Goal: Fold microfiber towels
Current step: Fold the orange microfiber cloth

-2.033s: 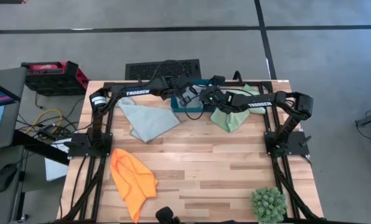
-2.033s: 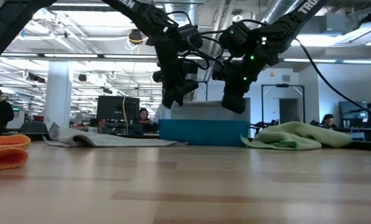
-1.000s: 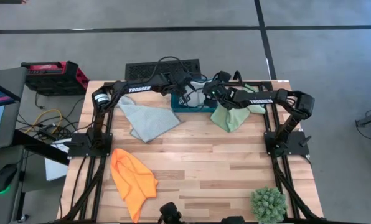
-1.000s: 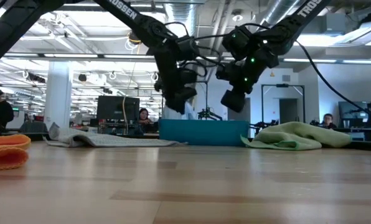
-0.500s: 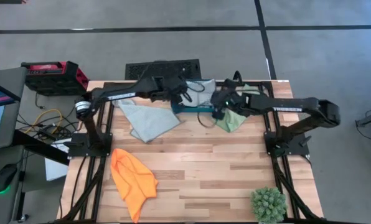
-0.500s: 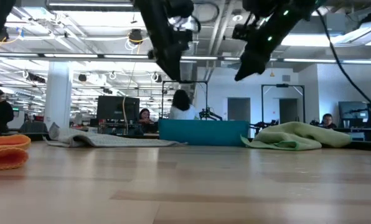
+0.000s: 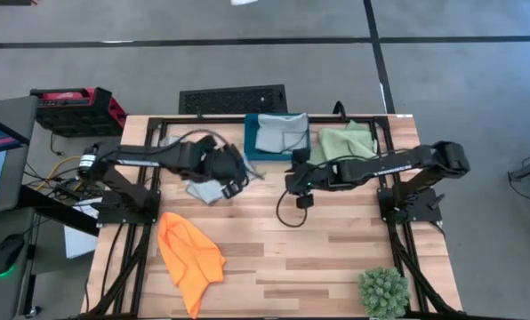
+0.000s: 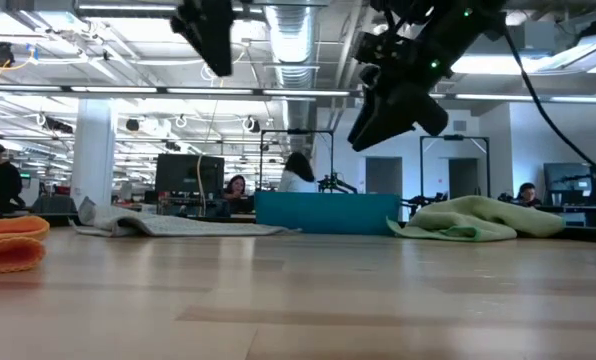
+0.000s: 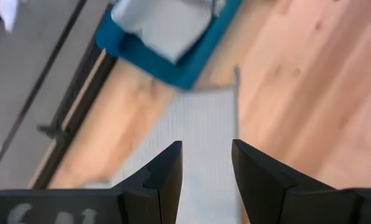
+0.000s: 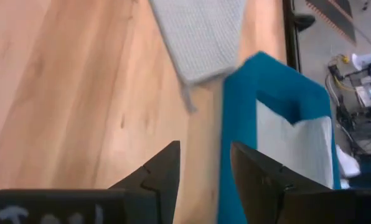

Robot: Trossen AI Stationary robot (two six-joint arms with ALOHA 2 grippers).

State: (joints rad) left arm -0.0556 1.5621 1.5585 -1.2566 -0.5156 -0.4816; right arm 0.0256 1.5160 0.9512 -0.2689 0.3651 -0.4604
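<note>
A dark teal box (image 7: pixel 256 149) stands at the table's far edge with a folded pale blue-grey towel (image 7: pixel 278 133) lying inside it. A second pale blue-grey towel (image 7: pixel 206 190) lies flat on the table left of the box, mostly hidden under my left arm. My left gripper (image 9: pixel 206 167) hovers open above this towel (image 9: pixel 205 134). My right gripper (image 10: pixel 204 167) hangs open over bare wood just near of the box (image 10: pixel 269 93). The light green towel (image 7: pixel 345 142) lies right of the box. The orange towel (image 7: pixel 190 258) lies crumpled at the near left.
A spiky green plant ball (image 7: pixel 385 292) sits at the near right corner. A dark cable loop (image 7: pixel 292 213) hangs below my right arm. Bare wood stretches across the table's middle and near side (image 7: pixel 309 258). In the low view both grippers hang well above the tabletop (image 8: pixel 298 300).
Both grippers have pulled back from above the teal box toward the table's near edge, and the left one has risen. My left gripper has also swung toward the left, over the flat pale towel. The folded towel stays in the box.
</note>
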